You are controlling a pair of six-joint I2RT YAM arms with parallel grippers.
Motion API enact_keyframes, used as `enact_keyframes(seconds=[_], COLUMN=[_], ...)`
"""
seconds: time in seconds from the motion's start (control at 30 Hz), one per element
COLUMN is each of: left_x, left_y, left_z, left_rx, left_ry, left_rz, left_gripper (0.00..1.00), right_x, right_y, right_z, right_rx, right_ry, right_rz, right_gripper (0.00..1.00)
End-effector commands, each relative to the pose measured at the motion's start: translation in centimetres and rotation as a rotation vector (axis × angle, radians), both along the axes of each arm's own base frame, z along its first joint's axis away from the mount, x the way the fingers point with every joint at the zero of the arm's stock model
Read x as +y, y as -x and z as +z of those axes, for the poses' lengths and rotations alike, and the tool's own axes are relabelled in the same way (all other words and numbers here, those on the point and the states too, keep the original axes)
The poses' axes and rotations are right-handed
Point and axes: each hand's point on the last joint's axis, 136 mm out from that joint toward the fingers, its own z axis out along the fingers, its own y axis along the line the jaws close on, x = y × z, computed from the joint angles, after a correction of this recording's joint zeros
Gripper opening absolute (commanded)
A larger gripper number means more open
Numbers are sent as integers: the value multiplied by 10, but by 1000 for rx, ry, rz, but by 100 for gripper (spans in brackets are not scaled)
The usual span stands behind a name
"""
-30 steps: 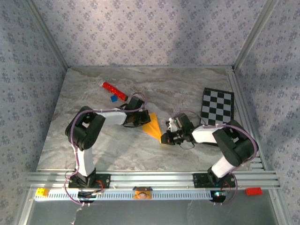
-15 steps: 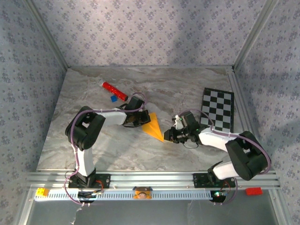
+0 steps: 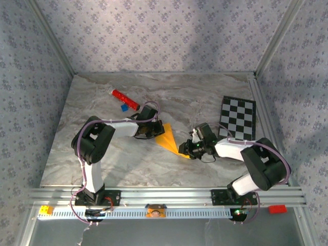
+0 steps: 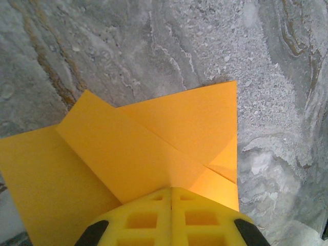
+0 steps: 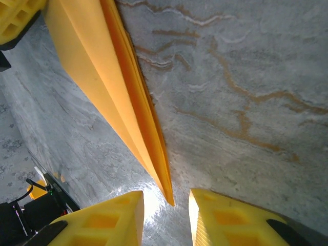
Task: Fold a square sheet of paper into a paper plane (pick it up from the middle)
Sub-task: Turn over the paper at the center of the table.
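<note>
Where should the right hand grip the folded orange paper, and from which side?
At the pointed tip of the folded paper, end-on from the right: it tapers to thin layers there, inside the open right hand; the shut left hand occupies the wide end.

The paper (image 4: 154, 148) is coloured orange-yellow, the table (image 3: 133, 164) is marbled grey with brownish veins, the board (image 3: 238, 119) is checkered black and white, the cylinder (image 3: 125, 99) is done in red, the tiny block (image 3: 123, 108) in blue, and the fingers (image 5: 97, 225) are cast yellow
</note>
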Motion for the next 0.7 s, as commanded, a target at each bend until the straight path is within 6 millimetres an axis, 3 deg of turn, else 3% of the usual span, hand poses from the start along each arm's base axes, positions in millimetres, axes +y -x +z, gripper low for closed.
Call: enact_keyframes(seconds=[0.0, 0.67], left_x=[23, 21], left_y=[18, 19], left_z=[-34, -34], left_rx=[102, 108], left_ry=[-106, -90], left_rz=[24, 29], left_gripper=[4, 3], right_x=[8, 17], right_y=[-1, -8], right_z=[5, 10], right_rx=[17, 0], right_ry=[-26, -64], right_rz=[14, 32], right_gripper=[30, 27])
